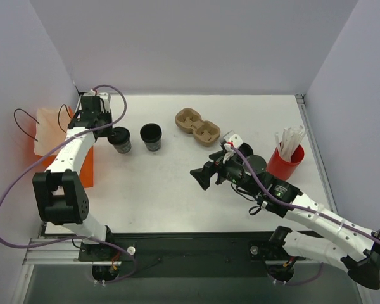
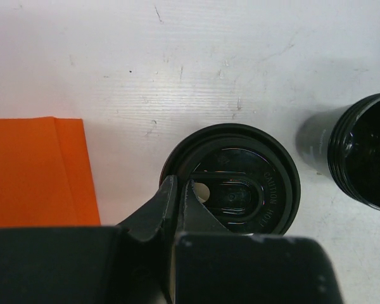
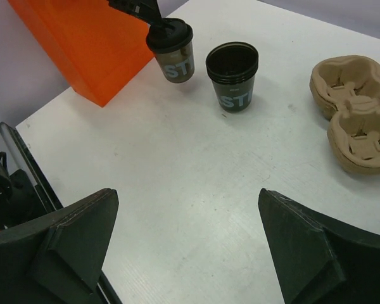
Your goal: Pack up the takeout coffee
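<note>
Black fingers of the left gripper (image 1: 113, 131) press on the left side of the top of the small black paper takeout coffee cup (image 1: 120, 140) with its round black plastic lid. It sits at the far left of the white table (image 1: 177, 202), just right of the orange paper bag (image 1: 50, 142). The left arm folds at its elbow and reaches far-left. The right arm bends in from the near right, and the right gripper (image 1: 199, 178) hangs over mid-table.

From the left wrist, the fingers (image 2: 168, 206) are pressed together, pushing on the lid's top. A lidless black paper cup (image 2: 361, 152) stands apart to the right.

From the right wrist, the fingers (image 3: 69, 240) are spread wide and hold nothing. The takeout coffee cup (image 3: 172, 50) stands upright beside the bag, and a brown moulded-pulp cup carrier (image 3: 351, 114) lies to the right.
</note>
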`<state>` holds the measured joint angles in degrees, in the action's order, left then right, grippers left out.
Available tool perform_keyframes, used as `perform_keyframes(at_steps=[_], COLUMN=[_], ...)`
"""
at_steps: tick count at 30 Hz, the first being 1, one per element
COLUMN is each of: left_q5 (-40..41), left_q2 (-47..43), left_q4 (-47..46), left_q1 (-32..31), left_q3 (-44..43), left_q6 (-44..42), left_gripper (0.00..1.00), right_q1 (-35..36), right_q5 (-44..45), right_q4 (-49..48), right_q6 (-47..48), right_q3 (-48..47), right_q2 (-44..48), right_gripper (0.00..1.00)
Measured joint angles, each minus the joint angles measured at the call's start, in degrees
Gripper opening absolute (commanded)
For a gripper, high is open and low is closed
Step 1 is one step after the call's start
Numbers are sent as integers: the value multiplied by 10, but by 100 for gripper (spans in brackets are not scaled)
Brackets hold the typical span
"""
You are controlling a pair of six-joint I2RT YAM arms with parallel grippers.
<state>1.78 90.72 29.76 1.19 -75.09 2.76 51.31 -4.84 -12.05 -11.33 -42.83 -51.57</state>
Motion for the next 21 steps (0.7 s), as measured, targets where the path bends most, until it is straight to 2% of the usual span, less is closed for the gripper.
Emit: perform_keyframes(at_steps=[6, 8, 14, 20, 21], left_q5=[5, 5, 5, 5, 5], left_q2=[44, 56, 73, 75, 75], left_q4=[-31, -37, -38, -36, -36], left_q1=[0, 0, -1, -2, -2], left_q3=[-7, -7, -8, -14, -17], left_q6=[3, 7, 14, 15, 15], left_gripper=[0, 4, 31, 43, 48], right_q1=[0, 0, 0, 0, 0], right_q5=[17, 19, 25, 31, 32], right_q4=[4, 5, 7, 8, 8], right_q6=[0, 0, 3, 5, 5], right_q3=[-1, -1, -9, -12, -12], right_q2=[-18, -25, -31, -31, -31], right_gripper=[100, 100, 100, 100, 100])
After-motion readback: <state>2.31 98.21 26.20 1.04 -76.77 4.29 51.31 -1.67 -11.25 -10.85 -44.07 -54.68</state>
